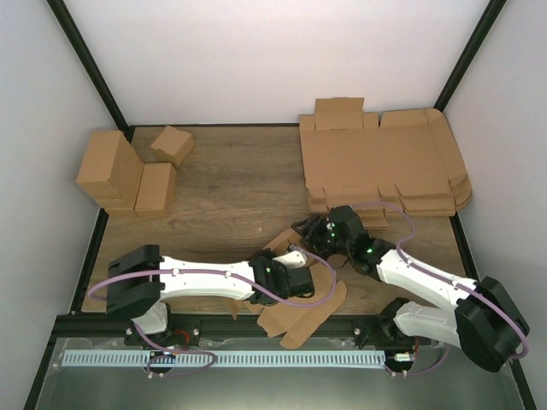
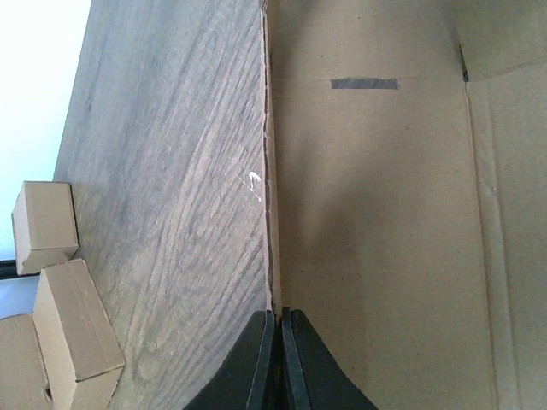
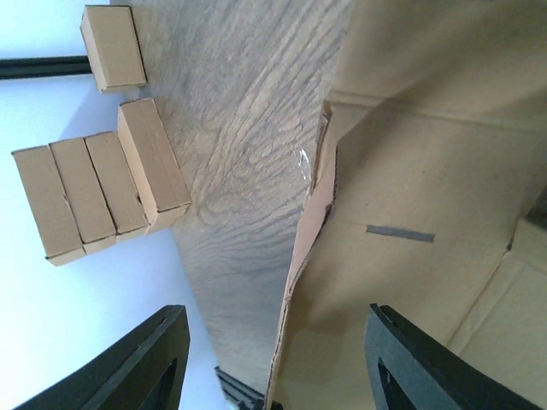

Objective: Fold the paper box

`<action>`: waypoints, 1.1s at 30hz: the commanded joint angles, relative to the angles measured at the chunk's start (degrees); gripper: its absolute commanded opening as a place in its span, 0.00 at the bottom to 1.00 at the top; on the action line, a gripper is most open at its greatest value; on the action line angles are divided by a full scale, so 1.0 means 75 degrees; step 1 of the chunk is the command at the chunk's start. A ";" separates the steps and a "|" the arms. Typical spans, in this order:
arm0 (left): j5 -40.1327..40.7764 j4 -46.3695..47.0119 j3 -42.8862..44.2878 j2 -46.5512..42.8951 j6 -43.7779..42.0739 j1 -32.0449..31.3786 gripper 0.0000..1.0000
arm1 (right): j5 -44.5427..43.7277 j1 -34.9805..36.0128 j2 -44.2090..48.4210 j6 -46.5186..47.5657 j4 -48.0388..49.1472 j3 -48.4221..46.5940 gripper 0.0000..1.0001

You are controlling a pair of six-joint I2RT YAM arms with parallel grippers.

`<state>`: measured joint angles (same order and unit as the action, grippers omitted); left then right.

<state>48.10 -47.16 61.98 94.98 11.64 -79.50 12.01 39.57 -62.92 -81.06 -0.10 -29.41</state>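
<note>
Wood-grain tabletop (image 1: 231, 188) stretches away past the left hand (image 2: 279, 314) to plain white walls (image 1: 273, 60) on 3 sides. 2 black frame posts (image 1: 88, 64) climb from the far corners. Behind the hand, a black rail (image 1: 214, 326) edges the tabletop, then a pale slotted strip (image 1: 222, 359) on grey metal. Light is soft, even.

No legible text, label, brand or number — paper box (image 2: 385, 213) unprinted — folded boxes (image 3: 94, 196) likewise blank.

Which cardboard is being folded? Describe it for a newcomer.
Go to the near middle of the table. The paper box lies there under the arms: one loose flapped sheet, unlike the thick stack back right or built boxes back left.
</note>
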 commanded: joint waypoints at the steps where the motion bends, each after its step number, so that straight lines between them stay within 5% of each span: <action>1: -0.0051 0.0148 0.0214 -0.0194 0.0110 -0.0052 0.04 | 0.0214 0.0042 -0.0148 -0.1414 -0.0092 -0.0418 0.58; 6: -0.0107 0.0273 0.0233 -0.0197 0.0085 -0.0045 0.04 | 0.0664 0.0038 -0.0536 -0.1887 0.0617 -0.0297 0.52; 17: -0.0016 0.0371 0.0194 -0.0260 -0.0025 -0.0051 0.04 | 0.1189 0.0044 -0.0909 -0.2047 0.0796 -0.0302 0.22; 26: -0.0143 0.0437 0.0205 -0.0409 -0.0007 -0.0052 0.04 | 0.1274 0.0038 -0.1077 -0.2079 0.1010 -0.0121 0.17; 30: -0.0141 0.0424 0.0169 -0.0442 0.0028 -0.0049 0.04 | 0.1229 0.0044 -0.1058 -0.2102 0.0939 -0.0065 0.04; 33: -0.0177 0.0416 0.0165 -0.0444 0.0100 -0.0052 0.16 | 0.1088 0.0045 -0.0939 -0.2048 0.0822 -0.0053 0.01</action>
<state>47.11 -45.06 62.26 92.82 11.57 -79.50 21.41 39.59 -70.67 -96.16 6.59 -29.80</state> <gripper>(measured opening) 0.078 0.023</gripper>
